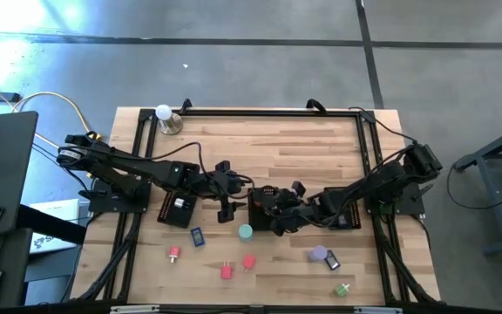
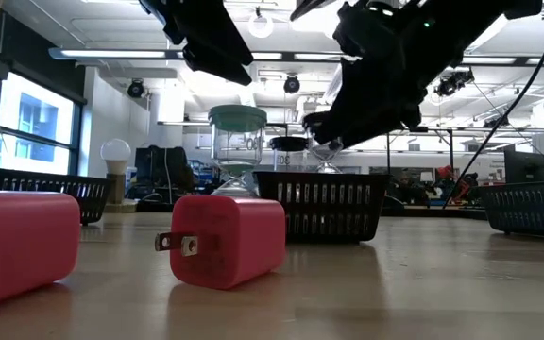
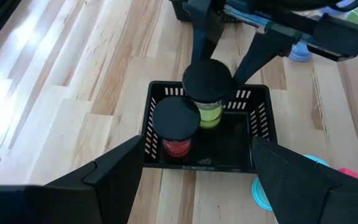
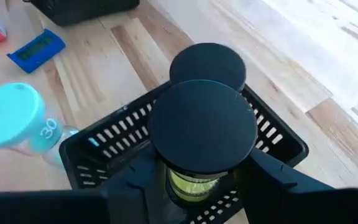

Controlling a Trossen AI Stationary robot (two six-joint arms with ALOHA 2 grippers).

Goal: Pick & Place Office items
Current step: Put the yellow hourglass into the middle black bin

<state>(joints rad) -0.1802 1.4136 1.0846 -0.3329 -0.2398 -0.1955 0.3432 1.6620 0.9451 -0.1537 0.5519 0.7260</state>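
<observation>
Over the middle mesh tray (image 4: pixel 278 146), my right gripper (image 4: pixel 201 186) has its jaws clamped on a black-capped yellow timer (image 4: pixel 202 134), a red one (image 3: pixel 175 124) standing inside. My left gripper (image 3: pixel 194 171) hovers just beside, jaws wide apart, holding nothing.

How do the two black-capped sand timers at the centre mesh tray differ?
The green-sand timer is gripped by the right tool above the tray; the red-sand timer stands free inside it. Green sand versus red. Both are black-capped and the same shape.
</observation>
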